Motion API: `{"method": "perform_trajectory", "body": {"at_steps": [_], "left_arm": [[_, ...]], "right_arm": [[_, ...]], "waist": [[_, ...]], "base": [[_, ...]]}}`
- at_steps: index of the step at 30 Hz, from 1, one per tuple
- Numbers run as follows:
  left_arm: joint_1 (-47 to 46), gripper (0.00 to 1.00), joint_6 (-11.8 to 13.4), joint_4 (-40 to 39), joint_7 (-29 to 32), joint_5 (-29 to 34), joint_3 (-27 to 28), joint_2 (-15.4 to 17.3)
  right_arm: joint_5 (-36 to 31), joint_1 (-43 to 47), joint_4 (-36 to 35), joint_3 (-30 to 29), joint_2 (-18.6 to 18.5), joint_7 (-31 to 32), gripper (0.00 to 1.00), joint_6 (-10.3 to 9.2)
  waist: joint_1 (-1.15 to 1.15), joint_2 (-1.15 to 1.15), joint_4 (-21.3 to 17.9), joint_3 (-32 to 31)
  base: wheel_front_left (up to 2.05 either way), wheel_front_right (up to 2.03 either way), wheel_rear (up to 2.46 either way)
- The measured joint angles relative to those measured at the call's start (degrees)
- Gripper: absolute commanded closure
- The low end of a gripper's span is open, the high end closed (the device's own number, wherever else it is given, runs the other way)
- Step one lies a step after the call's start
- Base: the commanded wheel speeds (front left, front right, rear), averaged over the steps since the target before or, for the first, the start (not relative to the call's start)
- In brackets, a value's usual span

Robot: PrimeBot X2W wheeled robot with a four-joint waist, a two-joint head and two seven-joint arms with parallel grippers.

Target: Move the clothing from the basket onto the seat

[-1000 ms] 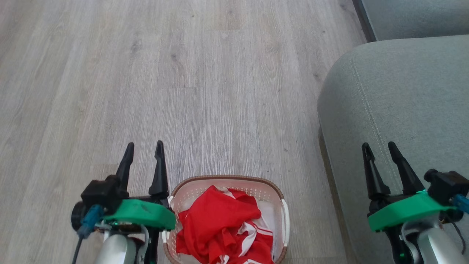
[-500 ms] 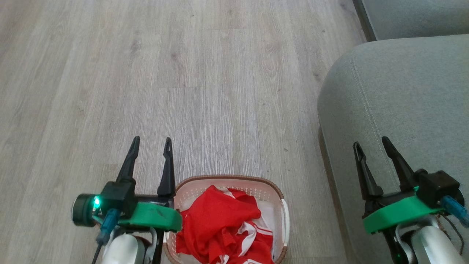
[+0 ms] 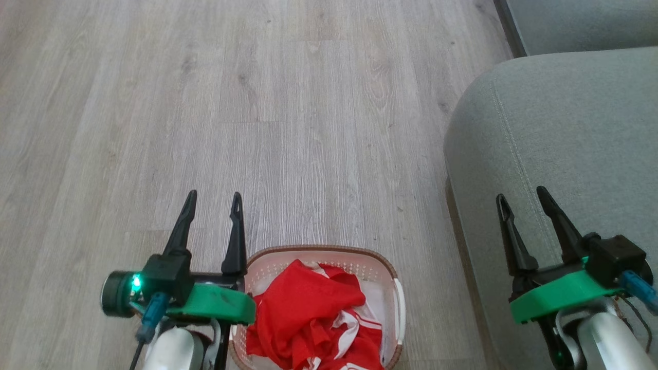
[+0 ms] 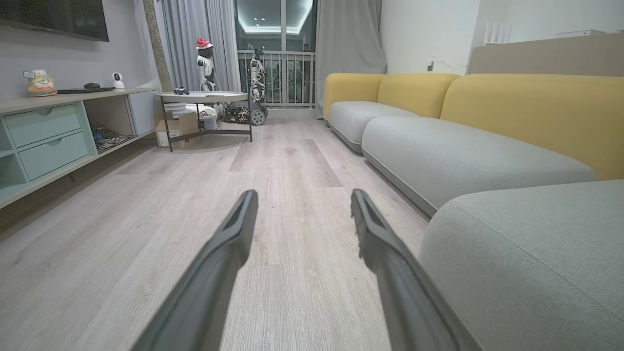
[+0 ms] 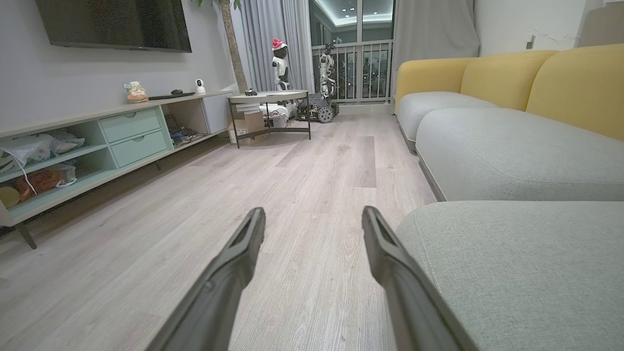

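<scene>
Floorboards (image 3: pixel 308 128) separate basket (image 3: pixel 318 250) from seat (image 3: pixel 565 128).

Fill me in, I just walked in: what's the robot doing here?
The robot is about to move the red clothing from the basket on the floor onto the grey-green seat to its right. Nothing is lifted yet: the pile lies in the basket. The left gripper hovers open beside the basket; the right gripper hovers open over the seat's edge.
</scene>
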Motion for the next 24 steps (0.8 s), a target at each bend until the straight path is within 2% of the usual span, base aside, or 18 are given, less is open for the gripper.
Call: {"method": "perform_trajectory", "body": {"at_steps": [12,24], "left_arm": [[0.0,0.00,0.0,0.4,0.0,-0.6,0.0,0.0],[-2.4,0.00,1.1,1.9,0.0,-1.8,-1.5,0.0]], "right_arm": [[0.1,0.0,-0.5,-0.2,0.0,0.0,0.00,0.00],[1.4,-3.0,-3.0,-1.8,-0.1,0.0,0.00,0.00]], "waist": [[0.00,0.00,-0.9,0.6],[0.00,0.00,-2.4,4.6]], "base": [[0.00,0.00,0.00],[0.00,0.00,0.00]]}}
